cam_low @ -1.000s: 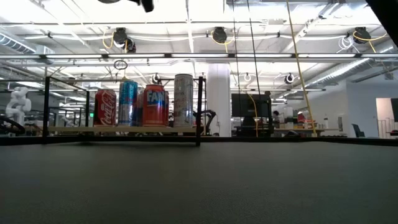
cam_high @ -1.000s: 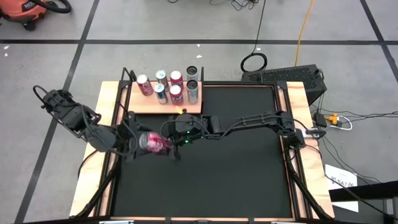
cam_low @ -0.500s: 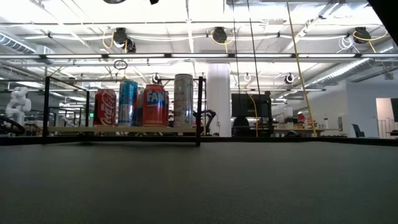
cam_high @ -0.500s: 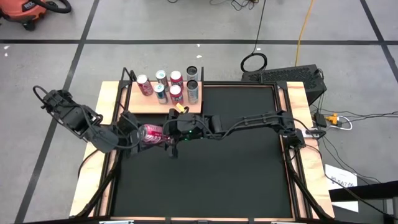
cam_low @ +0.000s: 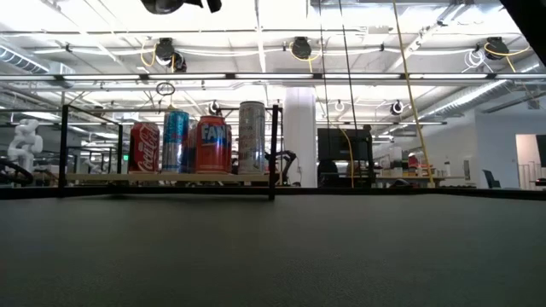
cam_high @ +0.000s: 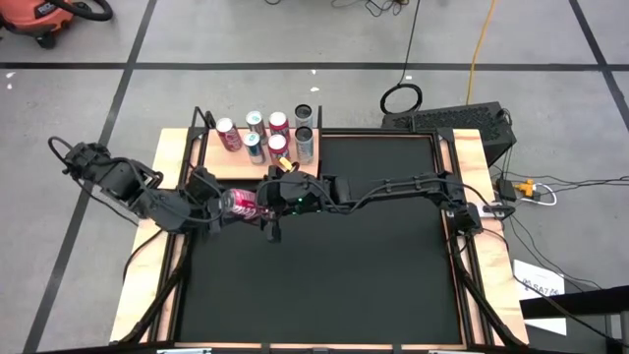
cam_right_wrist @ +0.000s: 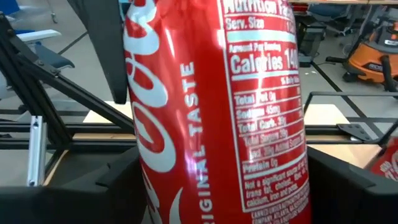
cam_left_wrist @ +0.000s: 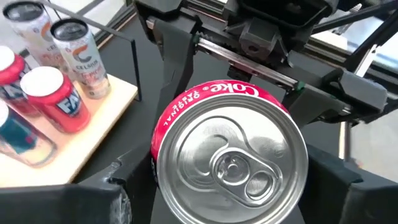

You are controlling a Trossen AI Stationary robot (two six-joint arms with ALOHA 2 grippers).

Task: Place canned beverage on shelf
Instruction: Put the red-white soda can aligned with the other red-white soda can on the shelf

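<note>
- The right pincer (cam_high: pixel 263 203) pinched the red can (cam_high: pixel 242 204) across its side; in its wrist view the can filled the space between both fingers.
- The left pincer (cam_high: pixel 218 201) sat at the can's top end. Its dark fingers flanked the lid in the left wrist view, but I could not tell if they pressed on it or stood free.
- A second earlier the can hung lower over the mat (cam_high: pixel 324 265), with the left pincer more spread around it. Since then both arms carried it toward the shelf (cam_high: pixel 236 165), and the left fingers narrowed.
- The can lay on its side in the air, just beside the shelf's near edge, not yet on the board.
- Seven cans (cam_high: pixel 278 123) already stood at the back of the shelf; the front part was bare wood.
- I judged this a handover or a two-arm carry near its end. The can must be turned upright before it is set down.
- The black rail (cam_low: pixel 273 152) could catch the can on the way in.
</note>
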